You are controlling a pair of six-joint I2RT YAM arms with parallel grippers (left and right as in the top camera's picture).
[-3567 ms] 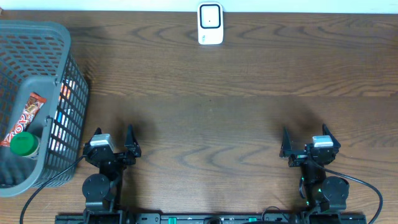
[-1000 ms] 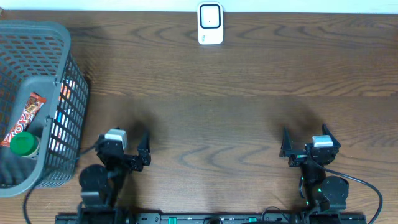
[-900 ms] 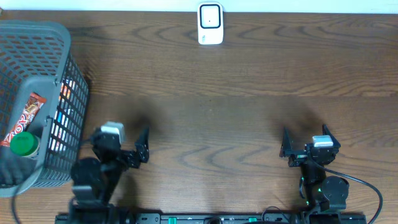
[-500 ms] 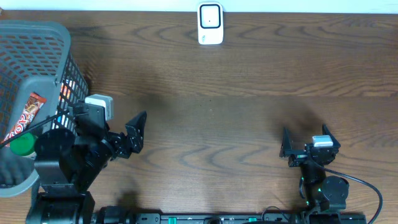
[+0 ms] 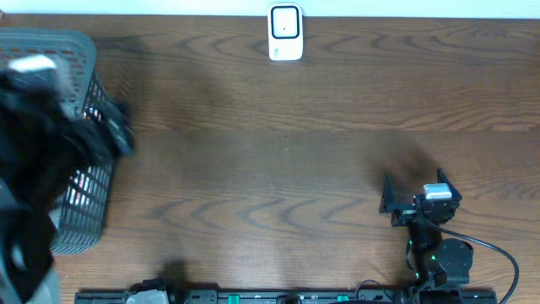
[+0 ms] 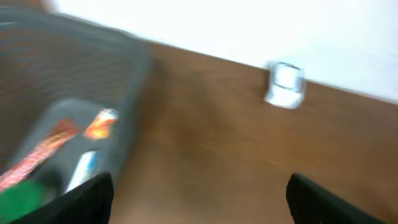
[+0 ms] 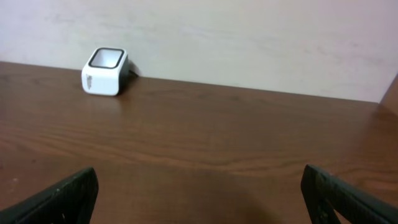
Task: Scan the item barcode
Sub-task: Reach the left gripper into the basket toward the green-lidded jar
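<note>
left end effector [image 6: 199,208] wide open, empty | right end effector [image 7: 199,199] likewise | grey mesh basket [image 5: 84,215]; red wrapper [image 6: 37,165] print blurred | white boxy scanner [image 5: 285,32] on wood-grain surface [image 5: 278,152]

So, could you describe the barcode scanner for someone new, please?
Look along the far edge of the wooden table, near its middle. The scanner is the small white box with a dark window, standing alone, far from the grey basket.

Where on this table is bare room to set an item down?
The wide middle of the table is bare, bordered by the scanner at the far edge, the basket at the left and the right gripper at the near edge. Crowded only at the left, where the left arm hangs over the basket.
</note>
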